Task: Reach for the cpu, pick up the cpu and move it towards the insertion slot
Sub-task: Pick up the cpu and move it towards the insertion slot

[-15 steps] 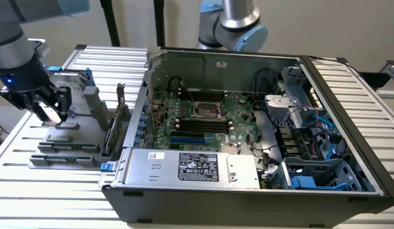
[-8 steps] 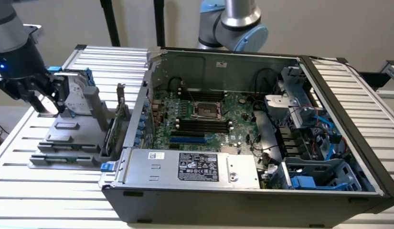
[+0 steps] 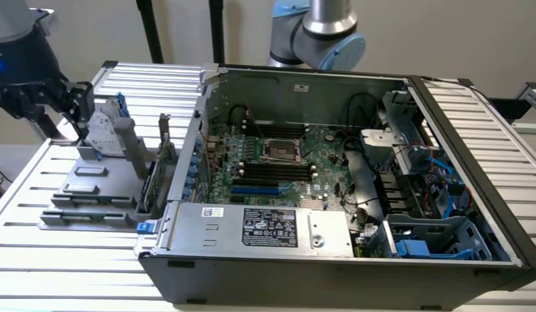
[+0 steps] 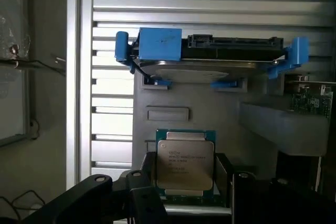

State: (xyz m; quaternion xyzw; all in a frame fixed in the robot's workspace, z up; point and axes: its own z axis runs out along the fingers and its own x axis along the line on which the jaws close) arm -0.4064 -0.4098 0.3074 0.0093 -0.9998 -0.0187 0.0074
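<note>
The cpu (image 4: 185,163), a small square chip with a silver top and green edge, sits between my gripper's (image 4: 186,182) dark fingers (image 4: 143,192), whose pads press against its two sides. In the exterior view my gripper (image 3: 77,120) hangs at the far left over the grey parts holder (image 3: 94,195), just left of the upright hard drive (image 3: 107,133). The insertion slot (image 3: 280,151), a square socket with a silvery frame, lies on the green motherboard inside the open computer case (image 3: 337,260), well to the exterior view's right of my gripper.
The hard drive with blue rails (image 4: 205,56) stands just beyond the cpu. A circuit card (image 4: 310,103) sits on the holder's side. Black memory slots (image 3: 277,172) run below the socket. A second arm's base (image 3: 324,32) rises behind the case. The slatted table (image 3: 68,273) carries everything.
</note>
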